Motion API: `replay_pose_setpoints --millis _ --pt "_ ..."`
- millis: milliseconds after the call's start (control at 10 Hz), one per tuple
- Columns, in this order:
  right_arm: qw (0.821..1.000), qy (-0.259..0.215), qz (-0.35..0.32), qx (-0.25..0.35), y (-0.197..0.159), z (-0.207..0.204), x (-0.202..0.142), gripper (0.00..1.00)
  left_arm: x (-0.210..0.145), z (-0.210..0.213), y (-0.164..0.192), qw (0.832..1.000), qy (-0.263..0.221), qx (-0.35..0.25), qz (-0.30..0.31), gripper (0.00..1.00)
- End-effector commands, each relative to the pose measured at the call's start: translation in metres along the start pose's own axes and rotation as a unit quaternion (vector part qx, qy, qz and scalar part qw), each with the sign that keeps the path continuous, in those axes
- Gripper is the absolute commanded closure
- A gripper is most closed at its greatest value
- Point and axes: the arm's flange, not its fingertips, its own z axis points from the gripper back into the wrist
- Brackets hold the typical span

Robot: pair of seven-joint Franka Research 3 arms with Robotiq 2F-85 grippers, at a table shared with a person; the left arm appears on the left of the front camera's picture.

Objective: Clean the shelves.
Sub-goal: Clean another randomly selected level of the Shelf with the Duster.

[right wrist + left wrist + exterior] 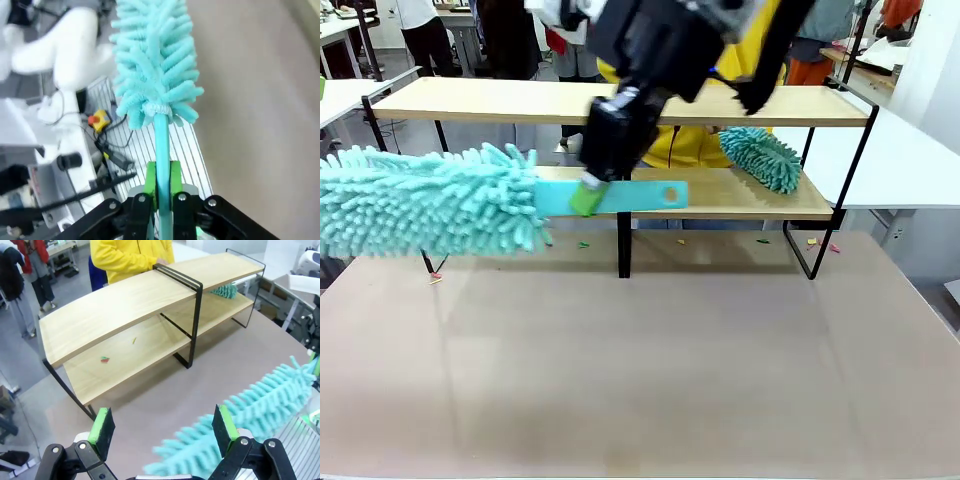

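Shelves (pixel 520 100) span the upper half of the front view on the bench (pixel 640 370), with the right hand (pixel 588 195) at centre clamped on the handle of a turquoise duster (pixel 430 200) whose head reaches the left edge. From the left wrist, the shelves (pixel 120 305) cross the upper frame and the left hand (pixel 162 422) at the bottom gapes wide, holding nothing. From the right wrist, green pads (pixel 150 177) at bottom centre squeeze the duster's handle.

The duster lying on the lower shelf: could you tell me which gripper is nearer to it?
Right. The right gripper, clamping a second duster, is before the shelves' middle; the left gripper hangs open over the table off the end opposite the shelf duster.
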Motion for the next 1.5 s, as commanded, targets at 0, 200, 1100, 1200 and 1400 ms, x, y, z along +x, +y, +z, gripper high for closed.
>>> replay_pose_setpoints --millis 0,200,1100,1200,1400 --pt "0.999 0.000 0.030 0.012 -0.013 0.004 -0.012 0.88 0.000 0.001 0.001 1.000 -0.003 -0.006 -0.004 0.00" --pt "1.000 0.004 0.020 0.014 -0.020 0.003 -0.008 0.88 0.000 0.001 0.001 1.000 -0.003 -0.006 -0.004 0.00" --pt "0.965 -0.101 -0.209 -0.122 -0.136 -0.028 0.059 1.00 0.000 0.001 0.001 1.000 -0.003 -0.006 -0.004 0.00" --pt "0.953 -0.107 -0.242 -0.145 -0.150 -0.031 0.060 1.00 0.000 0.001 0.001 1.000 -0.003 -0.006 -0.004 0.00" --pt "0.936 -0.146 -0.281 -0.152 -0.171 -0.034 0.066 1.00 0.000 0.001 0.001 1.000 -0.003 -0.006 -0.004 0.00"
